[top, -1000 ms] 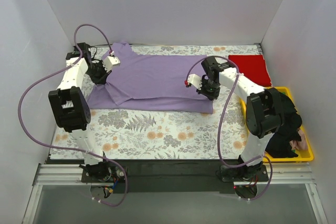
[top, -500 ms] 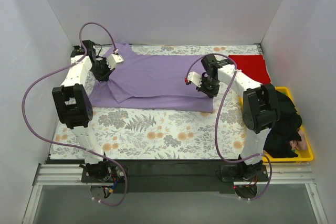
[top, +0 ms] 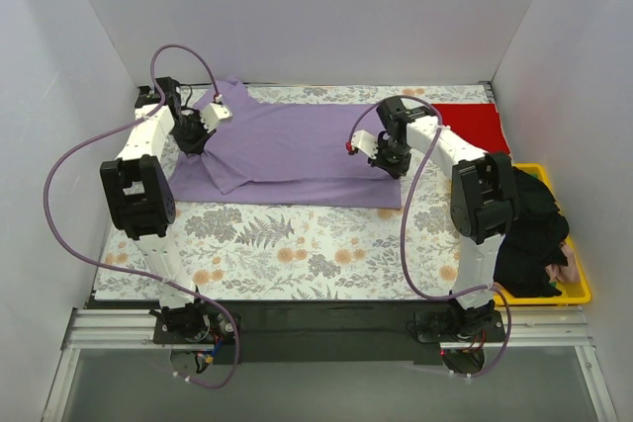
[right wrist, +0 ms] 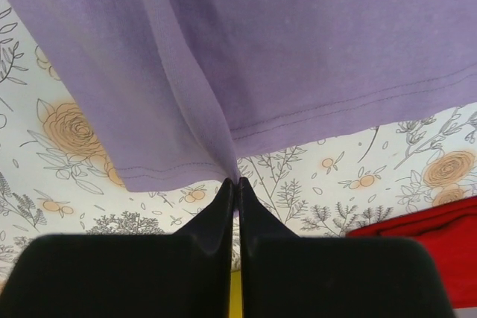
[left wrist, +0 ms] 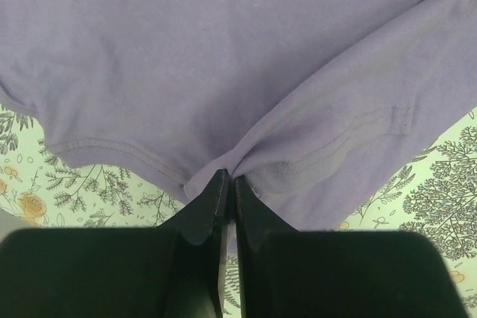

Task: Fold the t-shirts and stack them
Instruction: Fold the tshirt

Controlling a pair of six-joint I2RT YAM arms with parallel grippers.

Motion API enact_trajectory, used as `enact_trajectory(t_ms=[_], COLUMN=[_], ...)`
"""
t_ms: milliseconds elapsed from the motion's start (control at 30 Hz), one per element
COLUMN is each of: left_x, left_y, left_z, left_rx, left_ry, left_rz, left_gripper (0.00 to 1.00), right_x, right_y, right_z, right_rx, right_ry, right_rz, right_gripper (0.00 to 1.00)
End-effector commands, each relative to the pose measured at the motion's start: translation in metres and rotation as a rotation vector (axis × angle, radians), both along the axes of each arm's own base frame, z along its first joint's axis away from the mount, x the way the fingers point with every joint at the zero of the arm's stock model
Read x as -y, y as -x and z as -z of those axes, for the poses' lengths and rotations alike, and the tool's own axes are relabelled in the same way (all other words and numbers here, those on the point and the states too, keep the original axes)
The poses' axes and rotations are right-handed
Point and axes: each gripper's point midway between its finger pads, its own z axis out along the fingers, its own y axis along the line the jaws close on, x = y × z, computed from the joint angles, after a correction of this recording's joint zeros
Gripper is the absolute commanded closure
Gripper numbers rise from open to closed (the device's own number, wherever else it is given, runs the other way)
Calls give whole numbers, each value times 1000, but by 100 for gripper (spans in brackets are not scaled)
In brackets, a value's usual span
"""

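Nearest us, at the right, a yellow tray point(top: 582, 295) holds dark clothes. Beyond it, on the bench's floral cloth point(top: 297, 244), the purple shirt point(top: 297, 145) lies spread crosswise. Our left jaws are pinched tight on a bunch of it at its left end, and our right jaws on its hem at the right. Farthest right, the red shirt point(top: 475, 126) lies flat.

Plain white walls point(top: 297, 7) stand far behind the jaws and out to both sides. Under the jaws, a flowery cloth point(top: 297, 244) covers the counter point(top: 326, 315).
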Motion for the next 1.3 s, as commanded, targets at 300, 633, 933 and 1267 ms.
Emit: enact_trajectory(t_ms=[300,633,933,1267], left_x=[-15,-22,-24,-43], left_y=[-14,-17,-19,-32], left_z=[-18,-19,-10,-19], left_rx=[65,92,87,93], left_ry=[6,14,12,92], left_rz=[-51,-79,-93,-350], left_gripper=[100,100,100,59], right_x=[-1,-2,-3,10], right_y=[-25,-34,-33,-48], right_z=[-8,-7,-1,-30], right_rx=[49,60,43,105], right_ry=[21,27,30,-6], right_rz=[-40,-27,-17,151], right_gripper=[99,99,99,53])
